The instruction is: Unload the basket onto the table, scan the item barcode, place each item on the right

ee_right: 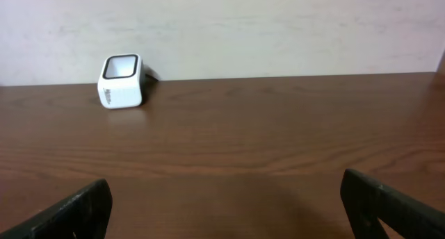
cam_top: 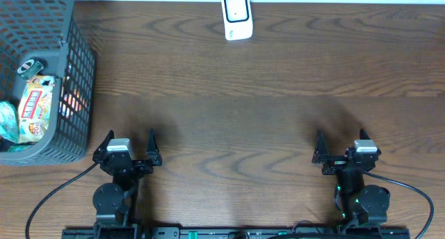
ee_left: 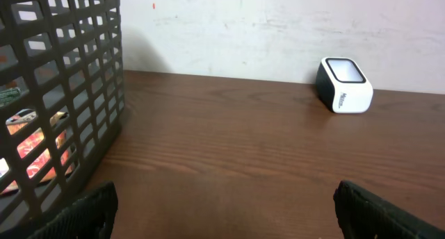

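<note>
From overhead I have the dark mesh basket [cam_top: 78,65] at the far left edge of the bench [cam_top: 236,107]. Only that view lets me look down into it: the snack packet [cam_top: 33,108] lies inside among other packs, printed face up. Its long axis runs roughly away from the arms, leaning a little to one side. I can't make out a barcode on it. Through the left wrist camera the same basket is just a grid wall at the left, with scraps of red wrapper showing through the holes.

The left claw [cam_top: 131,136] is raised near the front edge, just right of the basket, its fingers [ee_left: 83,215] spread wide with nothing between them. The scanner [cam_top: 237,17] stands at the back middle of the bench, close to the wall [ee_left: 278,23]. Overhead gives me its white outline and dark window from above, while both wrist views show it side-on, the window tilted upward on top. The right claw [cam_top: 340,136] mirrors the left at the front right, likewise wide apart and empty, well away from everything.

The bench is dark brown wood grain; the wall behind is plain off-white with faint scuffs
</note>
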Tool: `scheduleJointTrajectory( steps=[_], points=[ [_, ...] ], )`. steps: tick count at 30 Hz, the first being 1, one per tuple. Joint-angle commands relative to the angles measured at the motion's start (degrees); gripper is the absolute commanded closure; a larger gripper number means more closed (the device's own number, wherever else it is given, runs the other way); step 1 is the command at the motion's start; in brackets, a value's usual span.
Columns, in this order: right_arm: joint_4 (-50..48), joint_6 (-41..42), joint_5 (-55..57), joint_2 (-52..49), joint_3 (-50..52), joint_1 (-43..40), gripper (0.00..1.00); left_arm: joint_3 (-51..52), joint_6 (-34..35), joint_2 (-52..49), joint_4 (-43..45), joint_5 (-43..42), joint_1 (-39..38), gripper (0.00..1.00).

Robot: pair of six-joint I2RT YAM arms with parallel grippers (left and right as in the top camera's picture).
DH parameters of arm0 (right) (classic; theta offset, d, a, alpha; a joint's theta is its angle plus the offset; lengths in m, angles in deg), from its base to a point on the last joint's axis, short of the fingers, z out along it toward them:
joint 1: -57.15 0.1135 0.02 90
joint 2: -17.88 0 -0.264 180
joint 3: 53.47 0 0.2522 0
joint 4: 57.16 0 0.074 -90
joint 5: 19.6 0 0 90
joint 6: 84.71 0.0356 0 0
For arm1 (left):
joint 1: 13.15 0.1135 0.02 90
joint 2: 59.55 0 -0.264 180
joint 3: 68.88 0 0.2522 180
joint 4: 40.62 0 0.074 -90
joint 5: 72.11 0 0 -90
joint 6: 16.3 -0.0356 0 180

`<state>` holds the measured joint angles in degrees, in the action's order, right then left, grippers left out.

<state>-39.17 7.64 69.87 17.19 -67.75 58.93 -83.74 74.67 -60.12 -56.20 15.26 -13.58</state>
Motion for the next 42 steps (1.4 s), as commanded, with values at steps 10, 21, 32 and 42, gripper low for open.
scheduleJointTrajectory(
  steps=[10,21,32,42],
  points=[
    [0.07,0.37,0.2,0.15,0.22,-0.35,0.01,0.87,-1.18,0.35,-2.38,1.81,0.09,0.02],
    [0.07,0.37,0.2,0.15,0.22,-0.35,0.01,0.87,-1.18,0.35,-2.38,1.81,0.09,0.03],
    [0.07,0.37,0.2,0.15,0.22,-0.35,0.01,0.87,-1.18,0.35,-2.38,1.81,0.09,0.03],
    [0.07,0.37,0.22,0.15,0.22,-0.35,0.01,0.83,5.27,0.35,7.23,-13.03,0.04,0.02]
  ],
)
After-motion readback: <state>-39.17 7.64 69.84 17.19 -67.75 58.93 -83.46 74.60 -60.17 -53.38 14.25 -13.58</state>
